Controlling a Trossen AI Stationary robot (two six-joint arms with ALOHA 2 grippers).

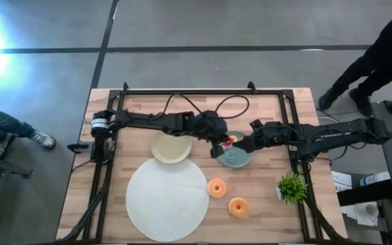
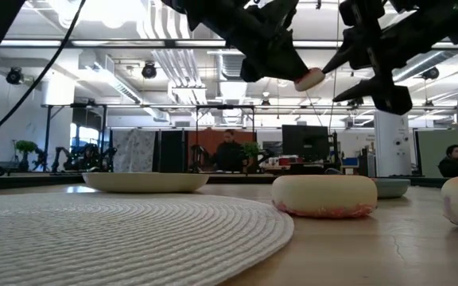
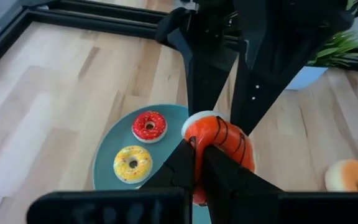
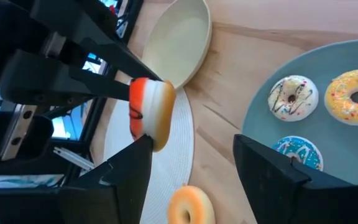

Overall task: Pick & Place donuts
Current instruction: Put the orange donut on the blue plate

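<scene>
The risk sits in the handover itself: the orange donut (image 3: 219,146) is pinched on edge by the left hand (image 3: 199,163), closed on it by the rim alone, and it hangs above the teal plate (image 1: 235,158) with nothing under it but air; a thin edge grip like that could let the ring twist or slip, and it would likely fall onto the plate's donuts or roll off across the worktop (image 1: 264,218). The right hand (image 4: 191,155) stands open just beside it, fingers either side of a gap the donut has not entered, so a misjudged approach could knock it loose rather than take it. Both arms reach in high from opposite sides and meet over the plate, wrists nearly nose to nose. Nearer the front edge two more orange donuts (image 1: 217,188) lie on the wood beside the white mat (image 1: 167,200); farther back sits the beige plate (image 1: 171,148), empty.
</scene>
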